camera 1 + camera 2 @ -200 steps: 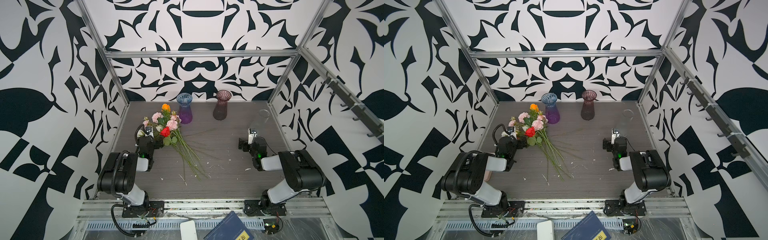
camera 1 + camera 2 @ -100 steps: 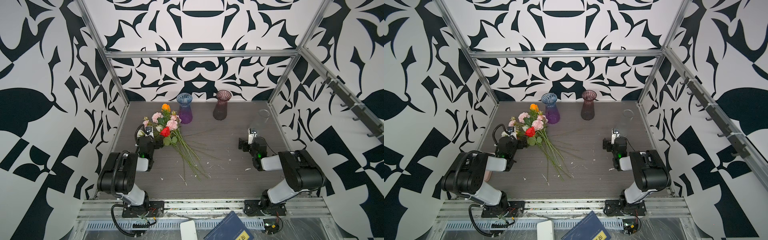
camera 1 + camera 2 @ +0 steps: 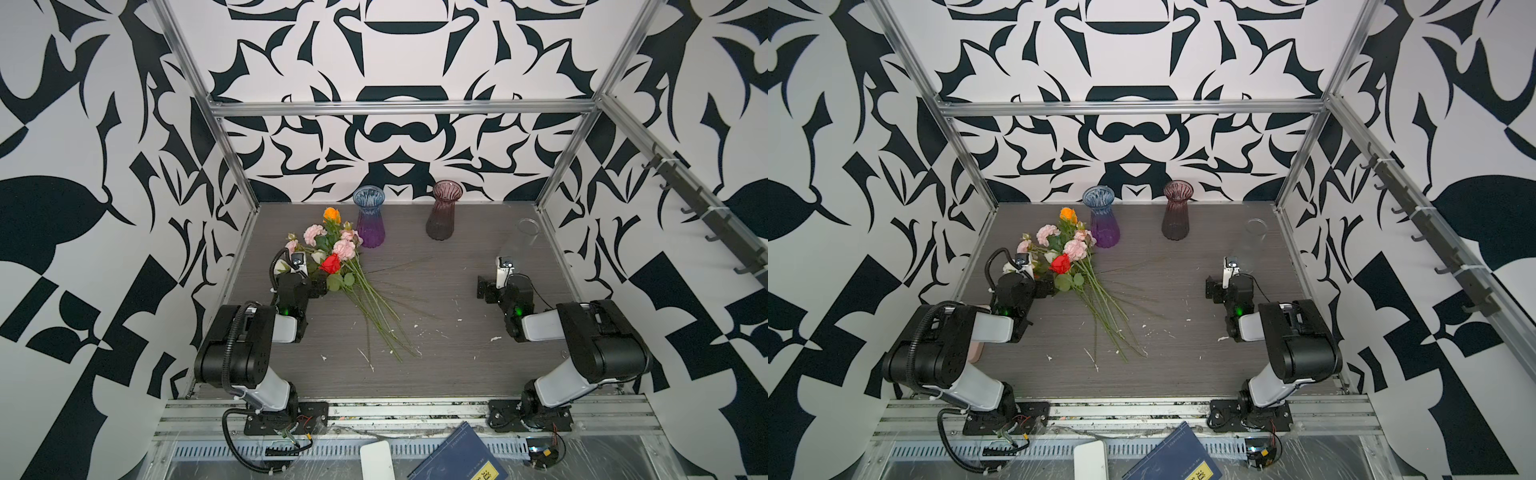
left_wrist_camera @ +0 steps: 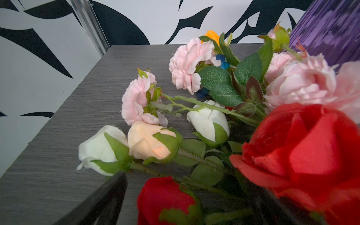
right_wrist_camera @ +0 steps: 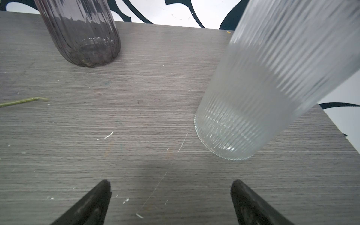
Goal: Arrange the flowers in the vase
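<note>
The flowers (image 3: 332, 253) (image 3: 1065, 249) lie in a loose bunch at the table's back left, heads toward the wall and green stems (image 3: 378, 316) fanning toward the centre. The left wrist view shows pink ruffled blooms (image 4: 187, 64), white buds (image 4: 208, 120), a cream bud (image 4: 148, 142) and red roses (image 4: 303, 144). My left gripper (image 3: 305, 284) (image 3: 1034, 284) (image 4: 185, 187) is open at the bunch's near edge, with a dark red rose (image 4: 165, 198) between its fingers. A blue-purple vase (image 3: 369, 216) (image 3: 1100, 216), a mauve vase (image 3: 444, 210) (image 5: 81, 33) and a clear ribbed vase (image 3: 527, 232) (image 5: 259, 93) stand upright. My right gripper (image 3: 500, 286) (image 3: 1225, 286) (image 5: 170, 183) is open and empty.
White flecks (image 3: 419, 332) dot the grey table (image 3: 436, 365). A blue book (image 3: 461, 457) and a white flat object (image 3: 376, 459) lie in front of the base rail. A hook rack (image 3: 706, 208) runs along the right wall. One loose stem tip (image 5: 23, 101) lies near the mauve vase.
</note>
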